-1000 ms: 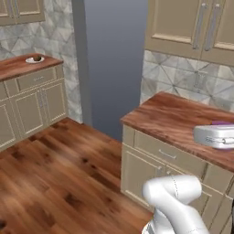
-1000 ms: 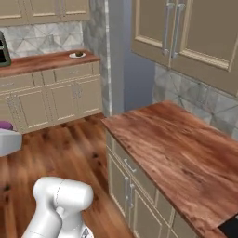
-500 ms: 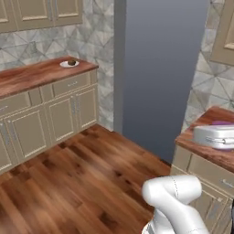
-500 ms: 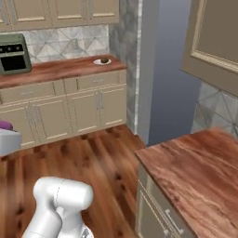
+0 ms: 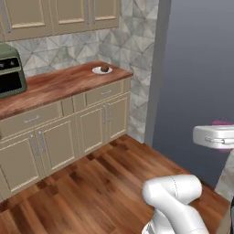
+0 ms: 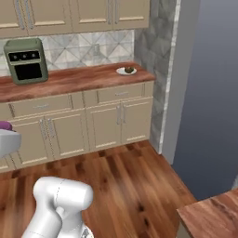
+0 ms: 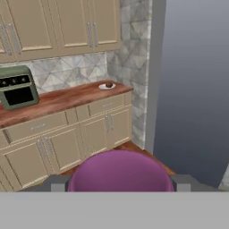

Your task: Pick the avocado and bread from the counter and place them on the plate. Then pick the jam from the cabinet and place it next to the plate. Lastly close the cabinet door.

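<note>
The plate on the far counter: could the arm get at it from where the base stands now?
Probably not. The plate sits at the counter's far end, with open wooden floor between it and the arm.

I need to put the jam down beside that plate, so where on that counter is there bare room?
Bare wood runs along the counter between the green oven and the plate. The plate's end, against the tiled wall, is tight.

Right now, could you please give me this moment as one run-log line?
tool: shut on purple jam | plate: on far counter, dark item on it | toaster oven: on same counter
</note>
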{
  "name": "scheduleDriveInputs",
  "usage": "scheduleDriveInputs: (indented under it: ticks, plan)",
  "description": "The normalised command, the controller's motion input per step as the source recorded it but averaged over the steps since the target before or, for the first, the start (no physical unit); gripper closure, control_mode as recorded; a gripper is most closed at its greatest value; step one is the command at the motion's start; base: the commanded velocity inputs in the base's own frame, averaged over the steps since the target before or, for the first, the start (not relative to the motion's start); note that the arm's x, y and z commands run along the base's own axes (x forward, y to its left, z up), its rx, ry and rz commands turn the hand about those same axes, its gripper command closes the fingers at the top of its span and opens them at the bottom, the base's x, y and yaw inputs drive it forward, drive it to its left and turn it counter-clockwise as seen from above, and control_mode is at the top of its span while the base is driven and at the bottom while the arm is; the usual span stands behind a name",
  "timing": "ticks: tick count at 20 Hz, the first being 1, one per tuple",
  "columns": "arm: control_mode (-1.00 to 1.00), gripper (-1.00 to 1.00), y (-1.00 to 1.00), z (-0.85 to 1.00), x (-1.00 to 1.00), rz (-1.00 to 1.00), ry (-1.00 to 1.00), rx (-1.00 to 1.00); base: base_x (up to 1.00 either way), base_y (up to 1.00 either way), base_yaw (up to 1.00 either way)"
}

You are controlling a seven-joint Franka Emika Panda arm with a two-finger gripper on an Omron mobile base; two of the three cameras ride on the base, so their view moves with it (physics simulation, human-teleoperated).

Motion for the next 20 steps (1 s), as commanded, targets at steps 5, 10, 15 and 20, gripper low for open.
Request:
scheduleDriveInputs:
  ticks: [5,10,15,20]
  plan:
    - [1.0,1.0,0.0,0.0,0.0,0.0,0.0,0.0,1.0,0.05,0.29]
    - [1.0,1.0,0.0,0.0,0.0,0.0,0.0,0.0,1.0,-0.06,0.34]
    - [1.0,1.0,0.0,0.0,0.0,0.0,0.0,0.0,1.0,-0.39,0.37]
    - [1.0,1.0,0.0,0.0,0.0,0.0,0.0,0.0,1.0,-0.7,0.31]
